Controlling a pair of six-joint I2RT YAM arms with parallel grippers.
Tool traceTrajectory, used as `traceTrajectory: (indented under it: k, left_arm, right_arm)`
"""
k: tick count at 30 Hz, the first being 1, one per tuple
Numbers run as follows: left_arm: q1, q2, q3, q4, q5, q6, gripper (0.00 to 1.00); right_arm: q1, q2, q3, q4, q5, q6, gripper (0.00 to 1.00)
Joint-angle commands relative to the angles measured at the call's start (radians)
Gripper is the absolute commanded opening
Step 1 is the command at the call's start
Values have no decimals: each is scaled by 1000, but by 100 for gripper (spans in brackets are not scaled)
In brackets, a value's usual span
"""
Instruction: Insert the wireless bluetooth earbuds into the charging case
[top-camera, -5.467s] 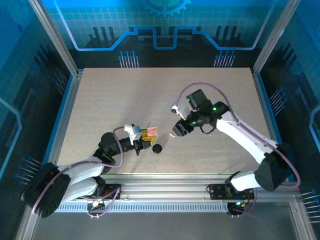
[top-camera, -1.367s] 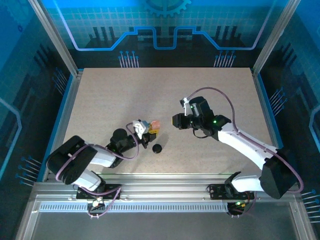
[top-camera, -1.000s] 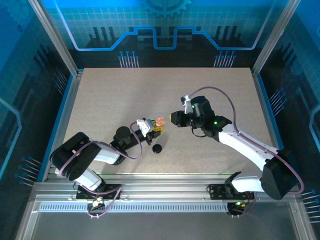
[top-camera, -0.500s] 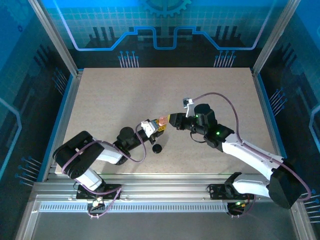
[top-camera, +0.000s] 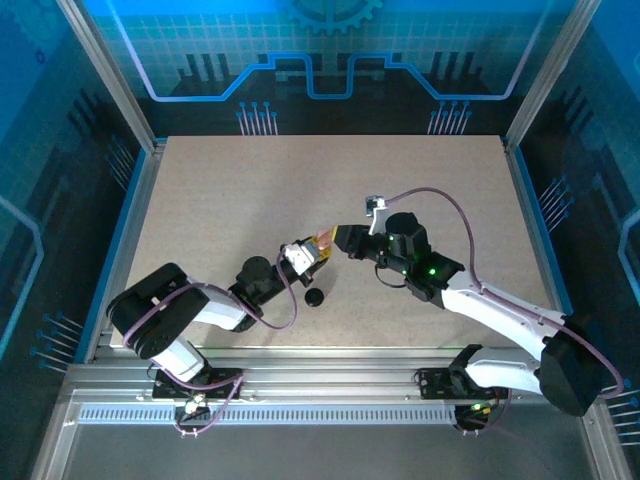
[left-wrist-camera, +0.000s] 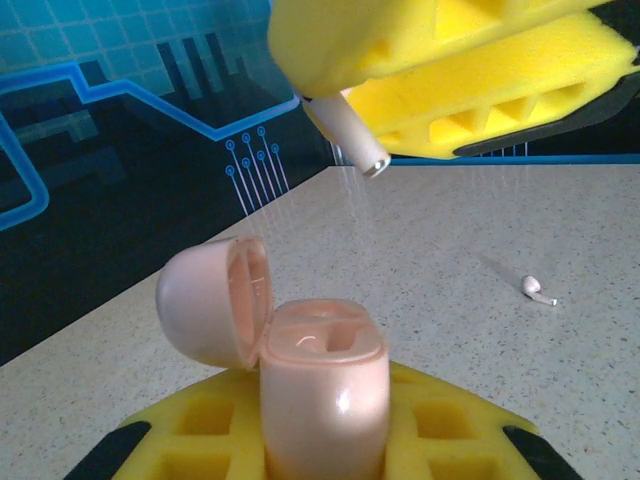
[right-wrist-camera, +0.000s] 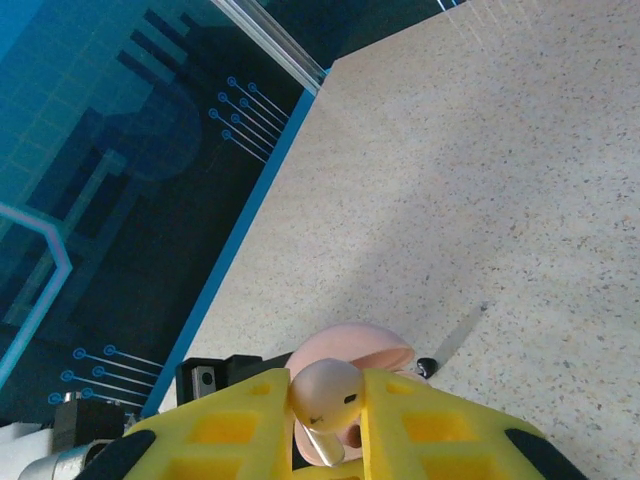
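Note:
The charging case (left-wrist-camera: 320, 390) is pale pink and stands upright in my left gripper (left-wrist-camera: 320, 430), which is shut on it. Its hinged lid (left-wrist-camera: 205, 300) is swung open to the left, baring the two sockets. Just above it my right gripper (right-wrist-camera: 327, 415) is shut on a whitish earbud (right-wrist-camera: 325, 395), whose stem (left-wrist-camera: 350, 135) points down toward the case. From above, the case (top-camera: 325, 241) and the right gripper (top-camera: 345, 240) nearly touch at mid-table. A second whitish earbud (left-wrist-camera: 535, 290) lies on the table beyond the case.
A black round disc (top-camera: 314, 297) lies on the table just in front of the two grippers. The speckled beige table (top-camera: 220, 190) is fenced by metal posts and blue panels.
The right gripper has come left and higher with the earbud. The left gripper has pushed the open case right, toward it, closing the gap between them.

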Motion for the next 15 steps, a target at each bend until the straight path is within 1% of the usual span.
traceTrajectory:
  k: [1, 2, 15]
  left_arm:
    - [-8, -28, 22, 42, -20, 7, 14]
    - [-11, -30, 22, 42, -21, 7, 14]
    - [-10, -79, 21, 42, -35, -41, 14]
  right_arm:
    - [21, 17, -14, 45, 32, 19, 23]
    - [24, 23, -13, 74, 33, 21, 23]
    - [44, 90, -10, 151, 36, 47, 22]
